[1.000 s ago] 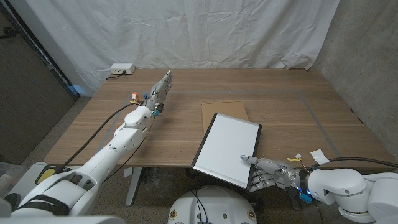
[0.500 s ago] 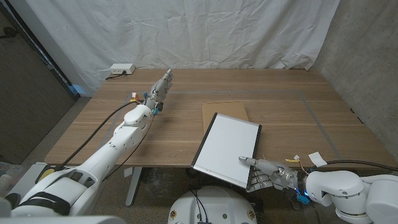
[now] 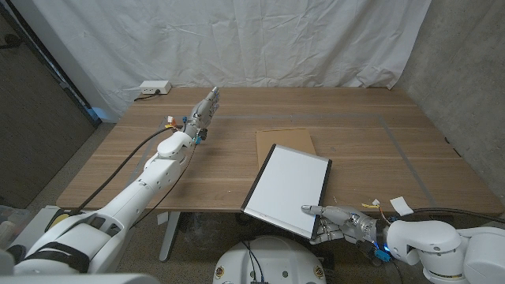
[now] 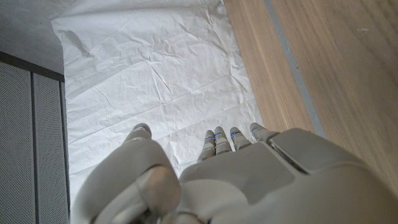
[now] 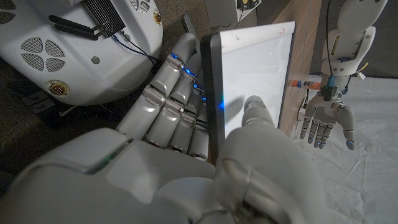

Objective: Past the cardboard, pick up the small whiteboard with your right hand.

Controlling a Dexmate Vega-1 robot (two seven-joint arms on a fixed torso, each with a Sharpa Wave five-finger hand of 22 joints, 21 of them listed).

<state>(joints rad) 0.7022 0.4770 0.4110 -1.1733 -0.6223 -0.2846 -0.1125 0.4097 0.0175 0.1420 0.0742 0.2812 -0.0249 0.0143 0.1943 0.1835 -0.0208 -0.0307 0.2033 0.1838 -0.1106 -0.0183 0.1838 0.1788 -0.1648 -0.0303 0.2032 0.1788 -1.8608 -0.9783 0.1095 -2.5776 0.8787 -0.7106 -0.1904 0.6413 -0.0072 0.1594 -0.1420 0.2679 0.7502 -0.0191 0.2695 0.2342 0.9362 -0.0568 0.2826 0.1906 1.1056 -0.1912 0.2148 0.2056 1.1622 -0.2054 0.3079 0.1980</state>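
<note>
Overhanging the table [image 3: 379, 138] edge, small whiteboard [image 3: 288, 188] is pinched by right hand [image 3: 335, 223] (thumb above), left hand [image 3: 203, 110] held open, fingers straight, cardboard [image 3: 284, 140] lies beyond.

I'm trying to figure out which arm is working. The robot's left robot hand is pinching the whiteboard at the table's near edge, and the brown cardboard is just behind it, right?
Not quite: it is the right robot hand that pinches the whiteboard at the table's near edge, as the head view shows. The left robot hand is far off, holding nothing. The brown cardboard is just behind the board, as you said.
</note>
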